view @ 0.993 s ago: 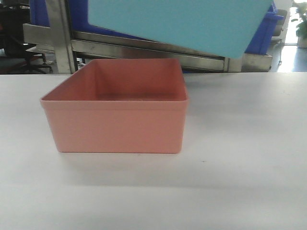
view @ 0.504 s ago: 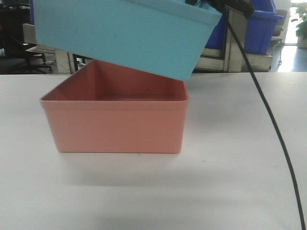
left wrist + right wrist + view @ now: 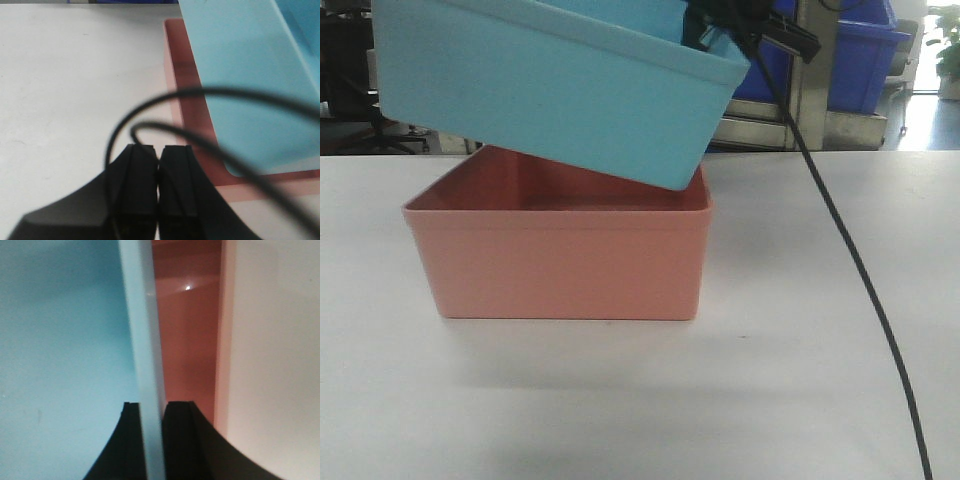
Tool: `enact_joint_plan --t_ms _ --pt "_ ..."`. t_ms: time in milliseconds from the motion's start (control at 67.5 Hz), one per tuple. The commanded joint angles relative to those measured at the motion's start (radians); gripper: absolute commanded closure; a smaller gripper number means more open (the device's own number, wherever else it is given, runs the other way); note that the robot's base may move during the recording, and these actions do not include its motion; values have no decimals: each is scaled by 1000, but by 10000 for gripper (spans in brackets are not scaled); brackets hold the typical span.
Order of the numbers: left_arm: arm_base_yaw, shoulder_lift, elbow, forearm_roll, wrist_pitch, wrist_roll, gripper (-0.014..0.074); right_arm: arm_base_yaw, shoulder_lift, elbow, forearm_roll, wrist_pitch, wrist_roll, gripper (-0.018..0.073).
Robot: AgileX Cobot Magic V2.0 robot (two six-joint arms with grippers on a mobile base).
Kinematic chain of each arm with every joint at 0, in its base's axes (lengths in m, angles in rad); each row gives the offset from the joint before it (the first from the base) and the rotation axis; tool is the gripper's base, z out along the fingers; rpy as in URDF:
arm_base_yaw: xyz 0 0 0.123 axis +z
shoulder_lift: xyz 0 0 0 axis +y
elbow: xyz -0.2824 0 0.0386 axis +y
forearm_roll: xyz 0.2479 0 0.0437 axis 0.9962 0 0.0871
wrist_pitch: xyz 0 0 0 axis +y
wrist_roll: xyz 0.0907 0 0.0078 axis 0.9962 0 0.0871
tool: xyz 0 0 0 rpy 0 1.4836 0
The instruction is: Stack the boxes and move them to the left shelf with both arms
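Observation:
The salmon pink box stands on the white table. The light blue box hangs tilted above it, its low right corner over the pink box's right rim. My right gripper is shut on the blue box's right wall; it shows at the box's upper right in the front view. The pink box's inside lies below. My left gripper is shut and empty over the table, left of the pink box's rim and of the blue box. The left shelf is out of view.
A steel rack with dark blue crates stands behind the table. A thin black cable hangs from the right gripper across the table's right side. Another cable loops before the left wrist camera.
The blue box has come down and to the left, from high at the back to just over the pink box. The right gripper and its cable have come into view.

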Motion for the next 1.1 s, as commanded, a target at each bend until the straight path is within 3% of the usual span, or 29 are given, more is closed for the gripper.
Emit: enact_joint_plan --t_ms 0,445,1082 --pt "-5 -21 -28 -13 -78 -1 603 0 -54 -40 44 -61 8 503" --pt "-5 -21 -28 -13 -78 -1 603 0 -32 -40 -32 -44 8 503" --pt "-5 -21 -28 -13 -78 -1 603 0 -27 -40 -32 -65 8 503"
